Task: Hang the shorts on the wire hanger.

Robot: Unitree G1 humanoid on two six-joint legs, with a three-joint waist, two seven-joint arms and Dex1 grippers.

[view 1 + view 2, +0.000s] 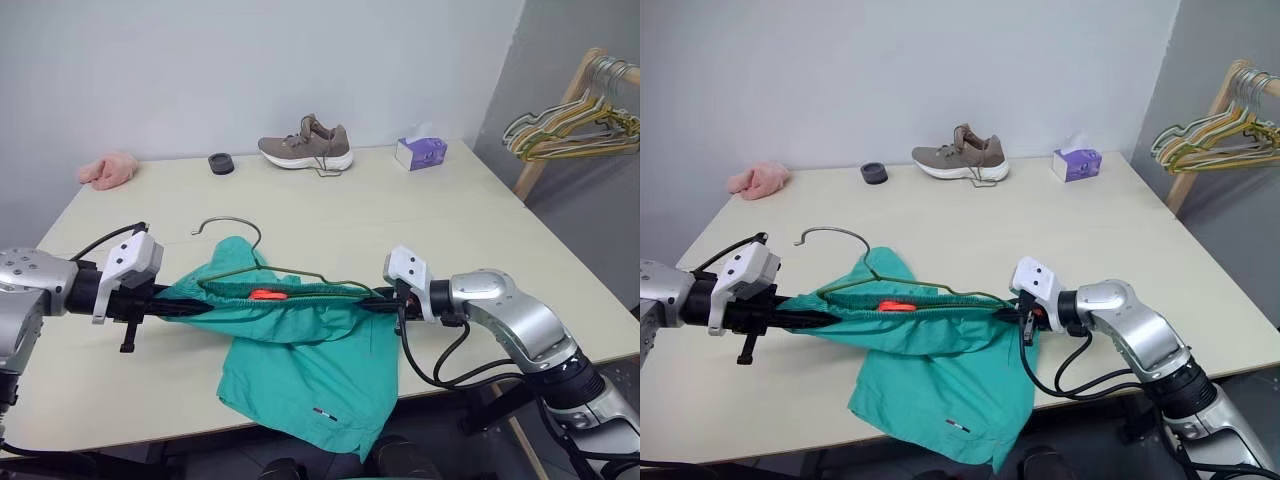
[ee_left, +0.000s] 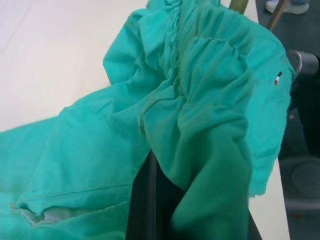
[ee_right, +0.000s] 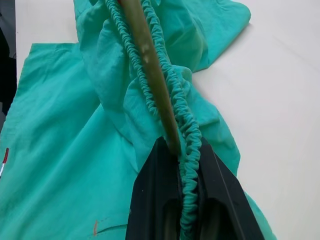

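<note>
Fingers of the right gripper [image 3: 184, 165] are clenched on the gathered waistband of the shorts [image 1: 310, 350], with the wire hanger [image 1: 290, 272] running up between them along the elastic — so cloth and wire appear pinched together at that end. Across from it the left gripper [image 1: 172, 303] is clamped on the other end of the waistband, its fingers mostly buried in teal folds. Between the two, the waist is stretched fairly taut above the near edge of the table [image 1: 430, 230], the hanger's bar lies along or just inside the waist opening, its hook [image 1: 228, 228] points away over the tabletop, and one leg droops past the table edge. To do this step well, I would keep the tension even and ease the waistband over each shoulder of the wire in turn; letting one end go too early would likely let the elastic snap back off the wire. Well apart at the far edge sit a pink cloth [image 1: 108, 169], a small dark cap [image 1: 221, 163], a shoe [image 1: 306, 146] and a tissue box [image 1: 420, 152]; a rack of pale hangers [image 1: 575, 128] stands to the right — none of it obstructs.
</note>
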